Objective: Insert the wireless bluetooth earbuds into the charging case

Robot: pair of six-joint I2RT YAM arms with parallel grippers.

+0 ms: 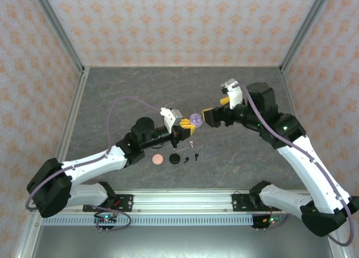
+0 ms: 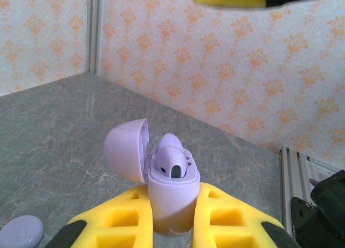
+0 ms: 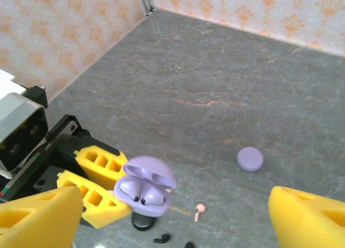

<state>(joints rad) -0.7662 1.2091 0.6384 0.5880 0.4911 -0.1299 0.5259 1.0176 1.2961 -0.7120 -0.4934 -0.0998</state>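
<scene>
— Firstly, how are the jaws set?

— On the left gripper the jaws are drawn in narrowly and clamped on the lavender charging case. The case is held clear of the table with its lid hinged open. Two lavender earbuds are seen seated inside. On the right gripper the jaws are spread wide, with nothing held or touched; it is stationed near the held case.

— And the counts?

— Four cases are noted: the held one, a closed lavender disc case, a pink disc case and a black case. Three loose earbuds are recorded on the table: one pale pink earbud and two black earbuds, all near the black case.
</scene>
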